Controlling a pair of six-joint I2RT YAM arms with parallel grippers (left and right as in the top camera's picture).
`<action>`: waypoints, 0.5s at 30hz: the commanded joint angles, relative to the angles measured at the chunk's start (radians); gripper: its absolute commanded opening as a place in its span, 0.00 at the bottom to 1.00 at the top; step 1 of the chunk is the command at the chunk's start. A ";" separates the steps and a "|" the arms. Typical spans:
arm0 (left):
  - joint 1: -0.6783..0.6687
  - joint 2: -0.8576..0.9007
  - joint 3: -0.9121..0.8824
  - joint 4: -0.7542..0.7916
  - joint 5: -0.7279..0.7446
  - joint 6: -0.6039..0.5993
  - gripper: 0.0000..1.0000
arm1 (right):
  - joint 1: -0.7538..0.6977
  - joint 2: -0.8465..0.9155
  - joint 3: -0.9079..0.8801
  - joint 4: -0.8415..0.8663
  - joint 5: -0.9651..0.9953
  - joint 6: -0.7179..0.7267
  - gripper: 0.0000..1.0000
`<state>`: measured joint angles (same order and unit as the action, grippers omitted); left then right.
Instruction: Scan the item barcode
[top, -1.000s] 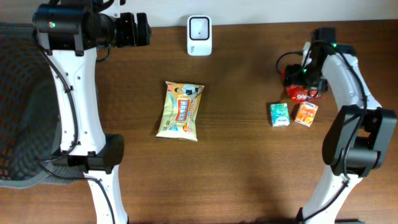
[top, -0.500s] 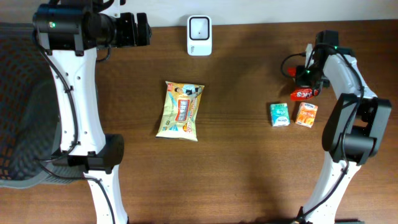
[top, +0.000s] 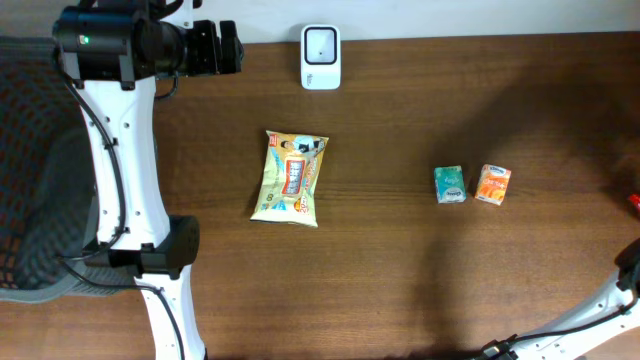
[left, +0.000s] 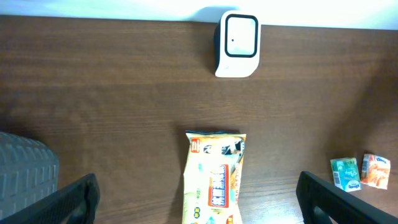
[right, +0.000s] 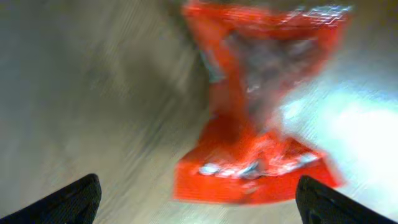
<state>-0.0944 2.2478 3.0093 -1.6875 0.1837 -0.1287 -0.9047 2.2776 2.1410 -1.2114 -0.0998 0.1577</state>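
overhead / scanner: white scanner (top: 320, 43) at 12 o'clock on the counter (top: 400, 280), window up, nothing on it or in front of it
overhead / middle: yellow snack bag (top: 292, 177) lies flat just 6 o'clock of the scanner, well apart from it
overhead / small items: green pack (top: 449, 184) and orange pack (top: 492, 184) lie side by side toward 3 o'clock, near each other
overhead / task item: red sliver at the frame edge at 3 o'clock, likely the red packet (top: 635, 200); mostly cut off
overhead / arms: left fingers (top: 228, 47) parked at 10 o'clock, width not readable here; right arm (top: 628, 272) only a scrap at 4 o'clock, its fingers out of frame
left wrist / fingers: left fingers (left: 68, 202) at both lower corners, spread wide, holding nothing
left wrist / scene: scanner (left: 236, 43) at 12 o'clock, snack bag (left: 214, 180) at 6 o'clock, green pack (left: 346, 173) and orange pack (left: 375, 170) at 4 o'clock
right wrist / fingers: right fingers (right: 68, 199) at both lower corners, spread wide, not clamped on anything
right wrist / task item: red packet (right: 261, 112) fills the middle from 12 to 6 o'clock, heavily blurred, reaching down between the fingers and apart from them; cannot tell if it lies flat; no barcode readable
step: just released the red packet off to the right, item not gripped and nowhere near the scanner
next move: likely move the right fingers to the orange pack, close on it, carry it toward 12 o'clock and turn the barcode face to the scanner window
watch: crinkly film, may slip or crumple; the barcode side needs finding first
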 joint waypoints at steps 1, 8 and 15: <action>-0.003 -0.016 0.012 0.000 0.007 -0.006 0.99 | 0.026 -0.112 0.007 -0.083 -0.322 -0.053 0.99; -0.008 -0.016 0.012 0.000 0.007 -0.006 0.99 | 0.367 -0.127 -0.242 -0.330 -0.333 -0.334 1.00; -0.008 -0.016 0.012 0.000 0.007 -0.006 0.99 | 0.453 -0.127 -0.589 0.047 -0.202 -0.228 0.66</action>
<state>-0.0990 2.2478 3.0093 -1.6875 0.1841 -0.1287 -0.4583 2.1590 1.6119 -1.2278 -0.3939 -0.1196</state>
